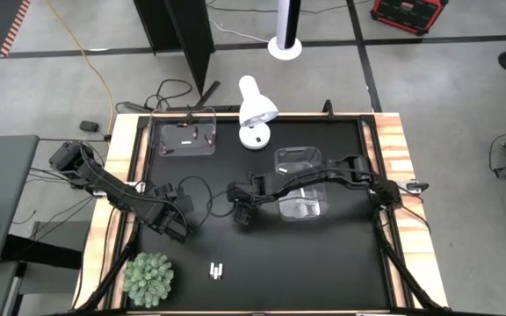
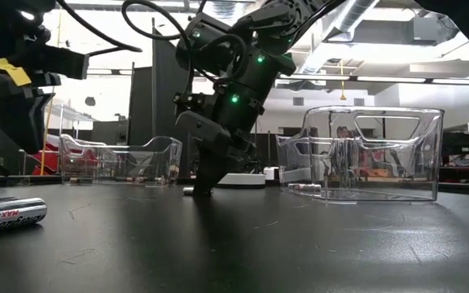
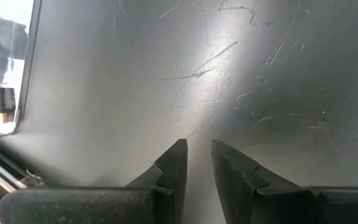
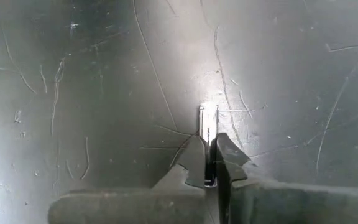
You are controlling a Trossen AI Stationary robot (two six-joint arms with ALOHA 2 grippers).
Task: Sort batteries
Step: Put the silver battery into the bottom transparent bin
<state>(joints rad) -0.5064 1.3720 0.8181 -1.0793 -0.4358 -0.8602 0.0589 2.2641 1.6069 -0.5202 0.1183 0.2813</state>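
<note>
Right gripper is down on the black table mid-table, batteries lying near the front edge.

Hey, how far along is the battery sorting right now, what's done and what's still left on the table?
Done: a few batteries lie in the far-left clear bin; the right-hand bin seems to hold some, unclear. In hand: the right gripper, down at mid-table, has its fingers shut on a silver battery lying on the mat. Left: two batteries near the front edge, untouched. The left gripper waits, holding nothing.
</note>
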